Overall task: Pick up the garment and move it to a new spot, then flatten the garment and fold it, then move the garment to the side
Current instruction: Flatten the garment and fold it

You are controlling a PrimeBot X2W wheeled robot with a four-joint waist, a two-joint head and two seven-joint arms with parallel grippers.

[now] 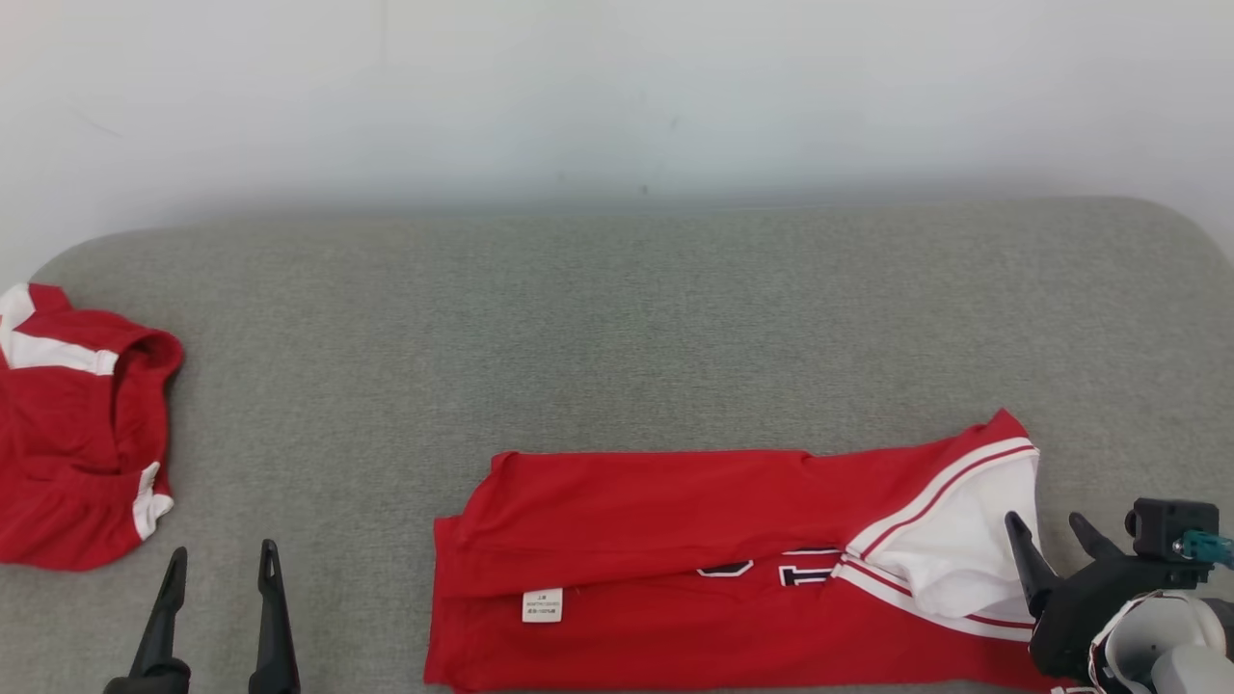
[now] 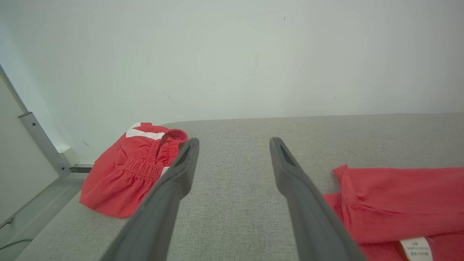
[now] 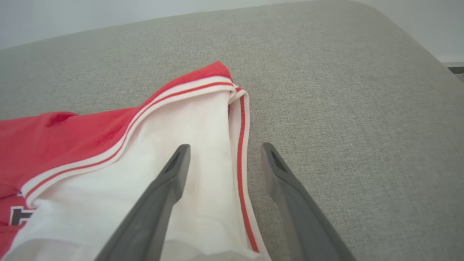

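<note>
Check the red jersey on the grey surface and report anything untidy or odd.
The jersey is folded unevenly: its white end on the right fans out at an angle instead of lying square with the red layers, and a wash label faces up. The red shorts at the far left lie crumpled.

Bright, soft, even light fills all three views. In the head view a faint, soft-edged shadow band lies in the upper third of the frame where the pale wall [image 1: 617,87] meets the grey surface [image 1: 617,318]. The garment [image 1: 675,520] reads as saturated red, and its white panel [image 1: 954,549] at lower right is nearly washed out. Both wrist views show wide-angle stretch towards the edges. The dark fingers [image 2: 170,195] at the bottom are slightly soft.
</note>
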